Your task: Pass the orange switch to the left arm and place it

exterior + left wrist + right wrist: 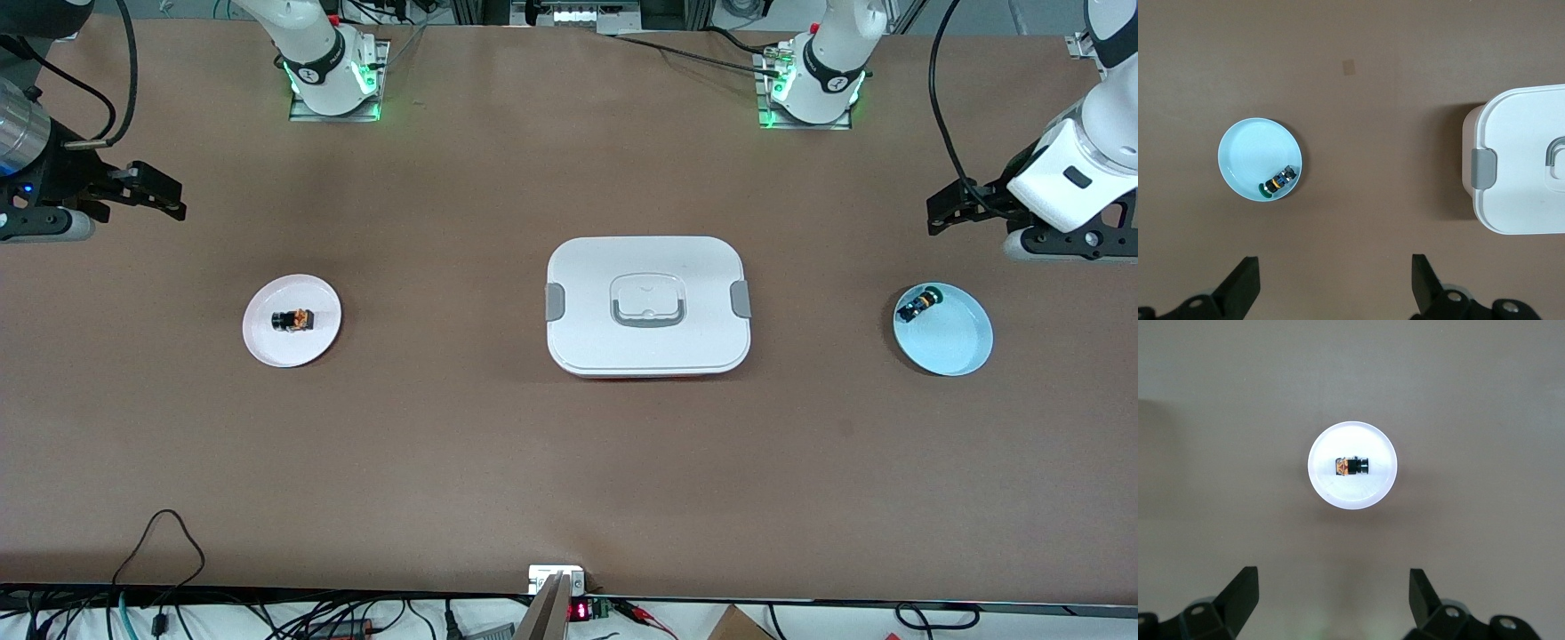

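- Starting at the right arm's end of the table: the right gripper hangs in the air over bare tabletop at that edge. Fingers are spread wide, nothing between them. This arm is just waiting.
- Next along is a small pale pink plate. The orange switch lies on its side on the plate, pretty much dead center. In the right wrist view you get the same plate with the switch in the middle of it, black body plus an orange/tan bit.
- Middle of the table: the box, white, lid on, grey clips at both ends and a recessed handle on top. It sits well apart from both plates, between them. One end of the box also pokes into the left wrist view.
- Then a light blue plate toward the left arm's end. A second little switch sits on it against the rim, on the part of the plate farther from the front camera. The left wrist view shows that plate and the switch with a green cap and a blue mark.
- Last, the left gripper is up in the air over the table near the blue plate, not touching anything. Its fingers are spread apart too, holding nothing.
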`<act>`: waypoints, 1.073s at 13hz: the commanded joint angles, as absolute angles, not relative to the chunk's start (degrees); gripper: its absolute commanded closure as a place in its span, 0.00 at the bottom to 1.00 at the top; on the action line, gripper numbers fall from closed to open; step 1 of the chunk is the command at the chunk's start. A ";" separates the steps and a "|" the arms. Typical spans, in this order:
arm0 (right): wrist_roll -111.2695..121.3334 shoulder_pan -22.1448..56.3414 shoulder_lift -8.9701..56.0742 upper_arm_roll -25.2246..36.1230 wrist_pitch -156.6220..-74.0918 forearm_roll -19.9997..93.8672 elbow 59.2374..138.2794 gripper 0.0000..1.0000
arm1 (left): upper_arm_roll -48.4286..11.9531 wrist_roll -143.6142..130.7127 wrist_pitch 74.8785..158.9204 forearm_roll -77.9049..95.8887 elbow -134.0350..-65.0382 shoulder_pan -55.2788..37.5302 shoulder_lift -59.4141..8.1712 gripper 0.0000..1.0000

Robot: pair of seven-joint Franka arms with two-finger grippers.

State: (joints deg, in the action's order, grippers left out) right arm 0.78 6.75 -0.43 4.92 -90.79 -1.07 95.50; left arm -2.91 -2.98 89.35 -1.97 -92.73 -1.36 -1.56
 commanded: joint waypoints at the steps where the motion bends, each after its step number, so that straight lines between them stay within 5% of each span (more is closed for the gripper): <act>1: 1.14 6.42 -0.35 4.57 -89.65 -0.97 94.48 0.00 | -3.16 -3.25 88.15 -1.23 -90.97 -1.05 -2.37 0.00; 14: 1.59 6.50 0.96 4.48 -89.74 -1.06 94.39 0.00 | -3.16 -3.25 88.15 -1.23 -90.97 -1.05 -2.37 0.00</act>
